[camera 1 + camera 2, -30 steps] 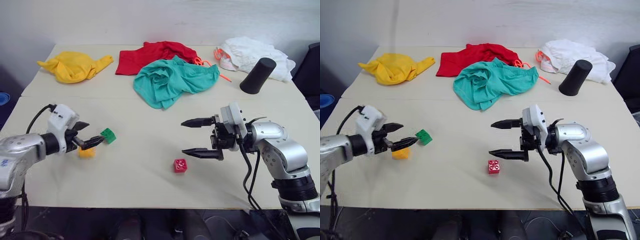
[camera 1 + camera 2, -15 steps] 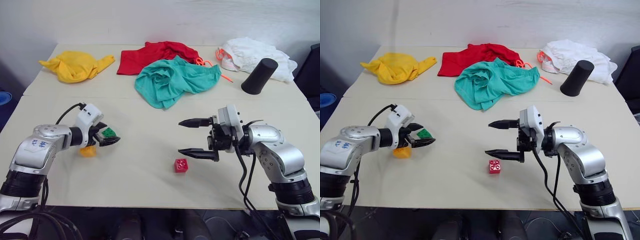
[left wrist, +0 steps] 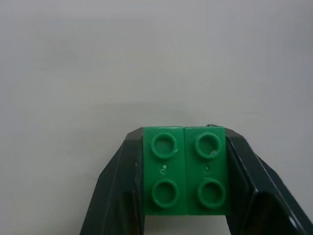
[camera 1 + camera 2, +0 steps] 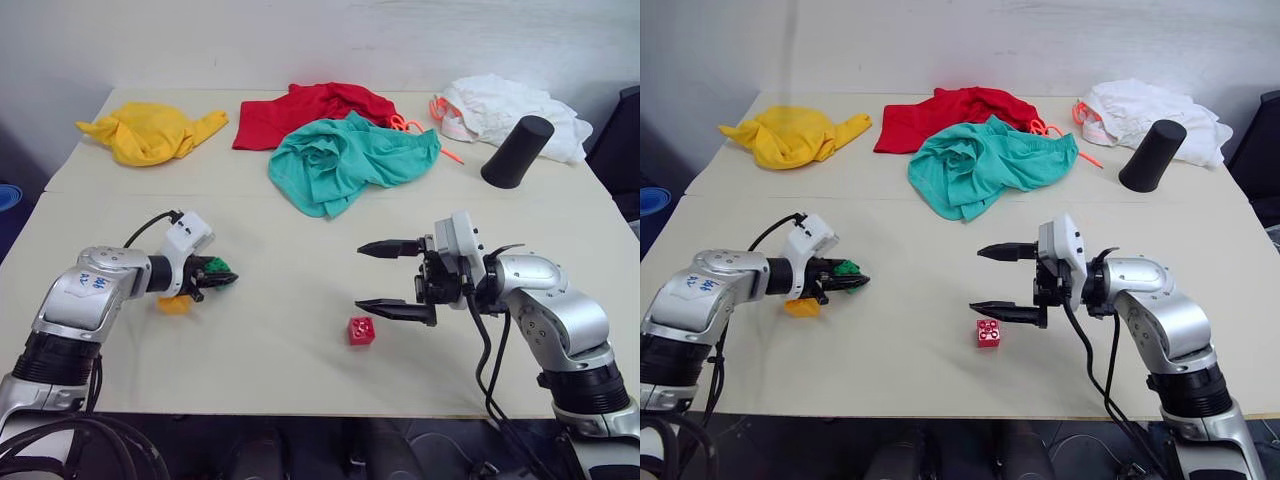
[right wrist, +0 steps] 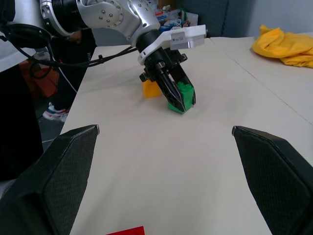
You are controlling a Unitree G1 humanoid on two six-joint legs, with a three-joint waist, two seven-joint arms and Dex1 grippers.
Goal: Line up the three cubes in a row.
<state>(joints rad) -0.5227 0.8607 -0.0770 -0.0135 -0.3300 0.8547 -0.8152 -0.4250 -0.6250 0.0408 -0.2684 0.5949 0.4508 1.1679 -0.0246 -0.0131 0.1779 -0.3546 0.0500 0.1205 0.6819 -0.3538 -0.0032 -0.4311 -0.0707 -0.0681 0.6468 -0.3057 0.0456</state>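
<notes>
- At the left middle of the head picture, the left tool (image 4: 212,279) is clenched on the green cube (image 4: 215,267), one black finger on each side of it.
- Just beside that tool, low and to its left in the picture, the orange-yellow cube (image 4: 174,304) sits on the desk (image 4: 280,240), partly hidden behind the tool.
- Going right from there, the red cube (image 4: 361,330) lies well apart, low in the middle of the picture.
- Right above the red cube hangs the right tool (image 4: 393,278), released, with its fingers spread wide and pointing to the left of the picture.
- My guess: the row needs the green cube to go right, toward the red one, or the red one brought left. The right tool is the nearer one to red.
</notes>
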